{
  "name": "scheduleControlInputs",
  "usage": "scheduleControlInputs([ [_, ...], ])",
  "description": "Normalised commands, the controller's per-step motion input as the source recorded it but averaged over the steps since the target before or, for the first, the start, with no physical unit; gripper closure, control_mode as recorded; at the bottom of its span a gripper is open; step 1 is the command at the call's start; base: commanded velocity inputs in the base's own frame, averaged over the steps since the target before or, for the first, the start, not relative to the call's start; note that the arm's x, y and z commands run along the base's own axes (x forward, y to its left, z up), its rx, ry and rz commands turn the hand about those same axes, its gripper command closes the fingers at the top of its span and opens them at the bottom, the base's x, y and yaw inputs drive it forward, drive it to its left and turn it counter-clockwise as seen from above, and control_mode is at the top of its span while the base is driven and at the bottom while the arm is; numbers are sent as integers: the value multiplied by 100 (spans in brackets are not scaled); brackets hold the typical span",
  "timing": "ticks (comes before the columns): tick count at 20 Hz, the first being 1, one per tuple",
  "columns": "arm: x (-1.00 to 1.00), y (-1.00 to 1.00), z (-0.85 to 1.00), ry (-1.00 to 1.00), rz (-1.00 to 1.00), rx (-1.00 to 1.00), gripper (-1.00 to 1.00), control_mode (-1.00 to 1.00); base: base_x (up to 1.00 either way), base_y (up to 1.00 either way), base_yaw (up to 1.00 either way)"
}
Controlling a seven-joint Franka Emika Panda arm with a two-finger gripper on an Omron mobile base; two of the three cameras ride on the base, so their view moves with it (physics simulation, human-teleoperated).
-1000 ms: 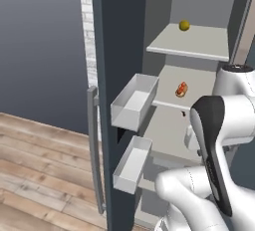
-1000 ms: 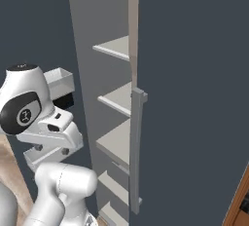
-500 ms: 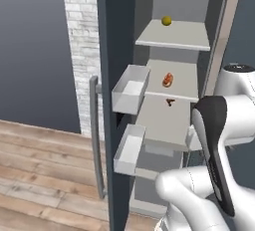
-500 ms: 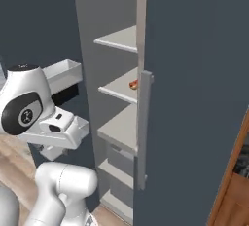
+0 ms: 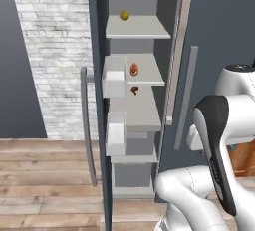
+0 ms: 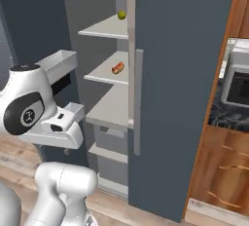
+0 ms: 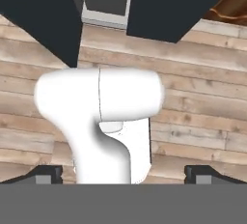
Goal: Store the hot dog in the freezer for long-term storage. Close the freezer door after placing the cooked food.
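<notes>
The hot dog (image 5: 134,69) lies on a middle shelf of the freezer (image 5: 137,110), below a shelf that bears a small yellow ball (image 5: 124,15). From the right base view the hot dog (image 6: 117,67) sits near the door frame. The freezer door (image 5: 95,125) stands wide open, seen edge-on, with whitish bins (image 5: 114,75) on its inside and its bar handle (image 5: 86,125) at the left. My gripper (image 7: 123,175) is open and holds nothing. It points down at the wooden floor, well away from the shelves.
The other grey door panel (image 6: 185,74), with its own bar handle (image 6: 138,101), is shut to the right of the opening. Brown wooden cabinets (image 6: 223,171) and a dark appliance (image 6: 239,86) stand farther right. A white brick wall (image 5: 50,51) is at the left.
The whole picture has shifted, so the base has moved and the freezer now faces me more squarely. The hot dog still lies on its shelf and my gripper stays open.
</notes>
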Motion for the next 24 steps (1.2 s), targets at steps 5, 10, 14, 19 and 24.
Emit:
scheduleControlInputs([
  [5,0,0,0,0,0,0,-100,100,-56,64,-37],
  [10,0,0,0,0,0,0,-100,100,-27,68,-25],
  [14,0,0,0,0,0,0,-100,100,-3,67,-20],
  [19,0,0,0,0,0,0,-100,100,3,22,-4],
  [24,0,0,0,0,0,0,-100,100,0,0,0],
])
